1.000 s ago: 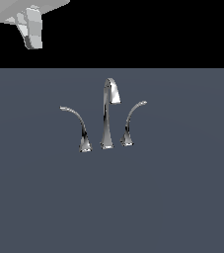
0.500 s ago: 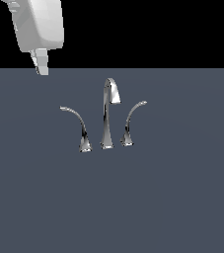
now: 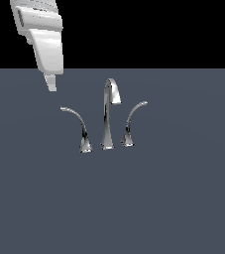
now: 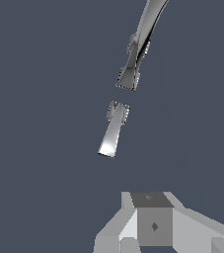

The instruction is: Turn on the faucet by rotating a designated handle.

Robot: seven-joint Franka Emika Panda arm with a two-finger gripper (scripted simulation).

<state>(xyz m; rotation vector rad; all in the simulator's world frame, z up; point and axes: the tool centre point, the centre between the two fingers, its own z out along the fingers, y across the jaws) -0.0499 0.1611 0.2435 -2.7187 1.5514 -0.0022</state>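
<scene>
Flat slate-grey surface [image 3: 173, 198] fills foreground; black backdrop [image 3: 158, 30] behind; prob. a plain countertop.

Arm [image 3: 43, 37] upper left, tilted downward

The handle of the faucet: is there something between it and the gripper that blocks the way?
Nothing visible does. In the exterior view the gripper hangs above and to that view's left of the handle, apart from its tip, with only bare grey surface between them. The spout and the shorter lever stand farther to that view's right.
</scene>
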